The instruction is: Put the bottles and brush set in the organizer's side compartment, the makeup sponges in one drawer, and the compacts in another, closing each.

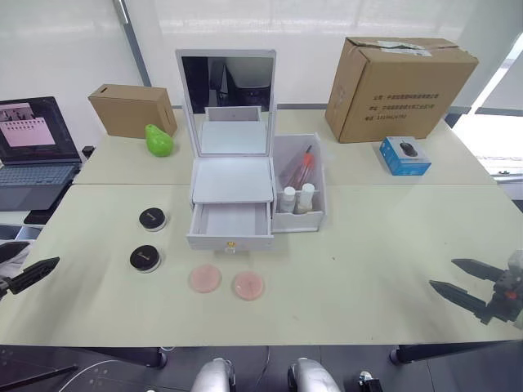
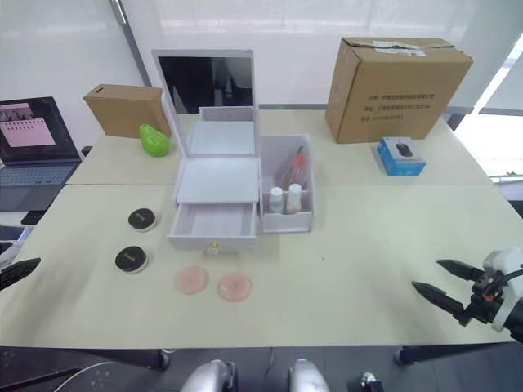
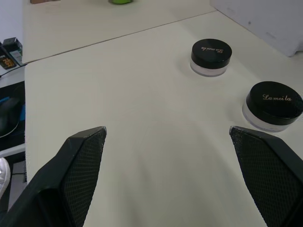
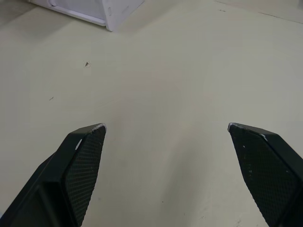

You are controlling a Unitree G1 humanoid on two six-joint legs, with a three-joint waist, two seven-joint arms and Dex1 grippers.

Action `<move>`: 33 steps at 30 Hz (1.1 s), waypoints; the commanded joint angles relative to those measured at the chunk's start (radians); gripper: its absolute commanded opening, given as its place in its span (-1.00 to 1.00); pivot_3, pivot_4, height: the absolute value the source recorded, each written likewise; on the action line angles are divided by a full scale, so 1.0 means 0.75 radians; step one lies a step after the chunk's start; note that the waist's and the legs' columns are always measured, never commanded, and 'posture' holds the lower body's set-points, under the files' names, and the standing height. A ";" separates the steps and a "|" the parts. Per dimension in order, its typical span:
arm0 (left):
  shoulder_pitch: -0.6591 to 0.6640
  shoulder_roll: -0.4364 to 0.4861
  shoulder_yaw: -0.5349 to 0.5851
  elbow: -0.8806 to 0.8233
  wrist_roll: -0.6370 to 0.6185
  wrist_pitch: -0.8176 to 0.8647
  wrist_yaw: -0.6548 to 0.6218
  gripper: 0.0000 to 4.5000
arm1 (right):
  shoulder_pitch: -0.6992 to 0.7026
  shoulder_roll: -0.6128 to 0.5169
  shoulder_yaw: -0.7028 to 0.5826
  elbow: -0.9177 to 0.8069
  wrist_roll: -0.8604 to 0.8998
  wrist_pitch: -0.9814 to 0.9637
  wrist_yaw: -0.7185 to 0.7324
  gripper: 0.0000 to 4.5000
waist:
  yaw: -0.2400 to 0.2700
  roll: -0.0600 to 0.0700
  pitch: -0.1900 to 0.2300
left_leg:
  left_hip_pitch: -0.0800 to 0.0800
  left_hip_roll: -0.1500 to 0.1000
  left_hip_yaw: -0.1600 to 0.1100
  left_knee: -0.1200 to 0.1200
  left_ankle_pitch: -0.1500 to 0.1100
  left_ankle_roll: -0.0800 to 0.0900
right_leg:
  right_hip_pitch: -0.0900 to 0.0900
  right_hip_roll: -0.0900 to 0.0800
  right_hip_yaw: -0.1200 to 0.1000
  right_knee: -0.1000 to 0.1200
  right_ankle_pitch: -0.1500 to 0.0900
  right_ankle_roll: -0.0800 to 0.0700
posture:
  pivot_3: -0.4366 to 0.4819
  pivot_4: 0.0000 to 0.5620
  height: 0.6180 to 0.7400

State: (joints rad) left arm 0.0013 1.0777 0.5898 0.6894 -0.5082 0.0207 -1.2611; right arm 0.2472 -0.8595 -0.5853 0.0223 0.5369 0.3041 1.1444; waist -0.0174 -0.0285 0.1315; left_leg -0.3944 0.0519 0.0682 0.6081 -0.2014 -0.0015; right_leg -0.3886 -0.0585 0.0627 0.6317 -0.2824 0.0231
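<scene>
The white organizer [image 1: 233, 178] stands mid-table with its mirror upright. One drawer [image 1: 230, 222] is pulled open and empty. The side compartment [image 1: 299, 214] holds two small bottles [image 1: 288, 198] and the brush set [image 1: 301, 167], which leans inside. Two pink makeup sponges [image 1: 205, 278] [image 1: 247, 285] lie in front of the drawer. Two black compacts [image 1: 153, 219] [image 1: 145, 259] sit to its left. My left gripper [image 3: 168, 130] is open at the table's left edge, short of the compacts [image 3: 273, 104]. My right gripper [image 1: 443, 273] is open over bare table at the far right.
A large cardboard box [image 1: 400, 86] and a blue mouse box [image 1: 404, 155] stand at the back right. A small cardboard box [image 1: 131, 109] and a green pear-shaped object [image 1: 158, 140] are at the back left. A laptop [image 1: 33, 139] sits off the left edge.
</scene>
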 commanded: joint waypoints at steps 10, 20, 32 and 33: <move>0.553 -0.378 0.078 -1.216 -0.281 0.421 0.233 0.99 | -0.260 0.020 0.117 -0.483 0.342 0.319 -0.158 1.00 | -0.001 -0.003 0.001 | 0.001 0.002 -0.001 0.000 0.000 0.000 | 0.001 -0.003 0.004 0.000 0.001 0.000 | -0.05 -0.47 1.00; 0.651 -0.783 -0.537 -2.031 -0.058 0.567 0.862 0.99 | -0.802 0.099 0.560 -0.654 0.498 0.563 -0.264 1.00 | 0.026 -0.003 0.000 | -0.005 -0.003 -0.005 0.009 0.003 0.006 | 0.003 0.002 0.005 -0.001 0.004 0.005 | -0.05 -0.47 1.00; 0.209 -0.584 -0.942 -1.850 0.132 0.711 0.807 0.99 | -0.960 0.180 0.731 -0.646 0.451 0.549 -0.207 1.00 | 0.023 -0.002 0.000 | -0.006 -0.003 -0.005 0.010 0.004 0.006 | 0.001 0.005 0.005 -0.001 0.005 0.004 | -0.05 -0.47 1.00; 0.185 -0.583 -0.973 -1.831 0.155 0.715 0.809 0.99 | -0.964 0.183 0.732 -0.647 0.451 0.551 -0.210 1.00 | 0.023 -0.002 0.000 | -0.006 -0.003 -0.006 0.010 0.004 0.006 | 0.002 0.005 0.005 -0.001 0.005 0.004 | -0.05 -0.47 1.00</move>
State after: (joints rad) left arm 0.1516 0.6349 -0.1051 -0.6891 -0.4191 0.5520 -0.6477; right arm -0.4591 -0.7241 -0.0194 -0.4412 0.8702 0.7289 0.9878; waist -0.0003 -0.0296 0.1314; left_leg -0.3989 0.0494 0.0640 0.6159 -0.1987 0.0031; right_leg -0.3875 -0.0547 0.0668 0.6308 -0.2787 0.0261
